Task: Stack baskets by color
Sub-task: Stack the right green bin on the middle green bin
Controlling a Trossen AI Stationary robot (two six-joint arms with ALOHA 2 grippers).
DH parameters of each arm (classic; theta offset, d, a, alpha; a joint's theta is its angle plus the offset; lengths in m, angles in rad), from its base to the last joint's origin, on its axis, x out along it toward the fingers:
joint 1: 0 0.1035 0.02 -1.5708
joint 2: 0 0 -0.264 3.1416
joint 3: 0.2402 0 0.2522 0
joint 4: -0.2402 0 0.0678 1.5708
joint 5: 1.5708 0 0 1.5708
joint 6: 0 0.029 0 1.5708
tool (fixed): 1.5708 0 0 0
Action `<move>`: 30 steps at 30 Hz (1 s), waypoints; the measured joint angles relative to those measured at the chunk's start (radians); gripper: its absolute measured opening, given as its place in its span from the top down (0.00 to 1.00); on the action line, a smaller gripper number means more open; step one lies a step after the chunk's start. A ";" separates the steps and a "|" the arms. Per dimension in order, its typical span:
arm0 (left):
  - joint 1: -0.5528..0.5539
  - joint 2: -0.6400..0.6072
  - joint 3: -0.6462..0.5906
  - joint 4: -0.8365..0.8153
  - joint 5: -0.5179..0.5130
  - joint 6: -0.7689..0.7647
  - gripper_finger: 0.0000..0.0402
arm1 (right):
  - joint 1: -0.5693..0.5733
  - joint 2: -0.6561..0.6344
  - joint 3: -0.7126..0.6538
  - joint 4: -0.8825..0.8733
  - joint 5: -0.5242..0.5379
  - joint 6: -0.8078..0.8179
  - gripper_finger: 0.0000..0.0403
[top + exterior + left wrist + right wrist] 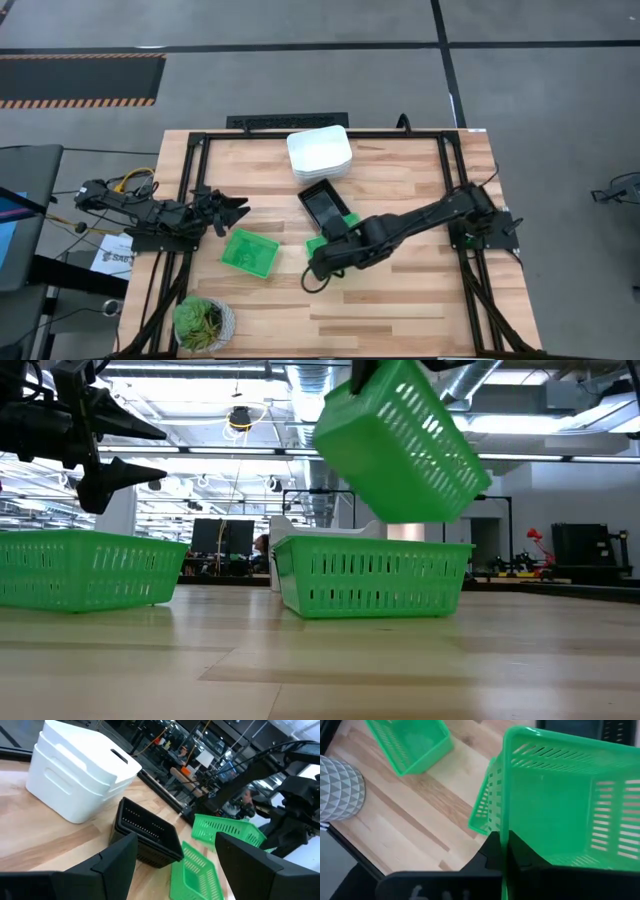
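Note:
My right gripper point(505, 851) is shut on a green basket point(400, 445), which hangs tilted in the air above a second green basket point(370, 575) standing on its base on the table. A third green basket point(250, 250) sits to the left of them. The black baskets point(325, 205) are nested in a stack behind, and the white baskets point(318, 152) are stacked near the far edge. My left gripper point(232, 210) waits open at the table's left side, level and touching nothing. My right gripper pinches one wall of the green basket at its rim point(506, 832), one finger inside the basket and one outside. The fingers slant down from the table's right side. The basket is lifted clear and tilted, its open top facing toward the gripper.
A potted plant point(203, 322) in a patterned pot stands at the near left corner. Bare wood lies along the near edge and on the right half of the table point(430, 300). Black frame rails point(455, 180) run along the table's sides.

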 joint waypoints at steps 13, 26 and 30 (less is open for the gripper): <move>0.000 0.000 0.000 0.000 0.020 0.014 0.36 | -0.001 0.117 0.067 -0.033 0.000 0.071 0.98; 0.000 0.000 0.000 0.000 0.025 0.014 0.36 | -0.003 0.131 0.055 -0.054 0.006 0.067 0.93; 0.000 0.000 0.000 0.000 0.025 0.014 0.36 | -0.003 0.130 0.055 -0.054 0.006 0.041 0.91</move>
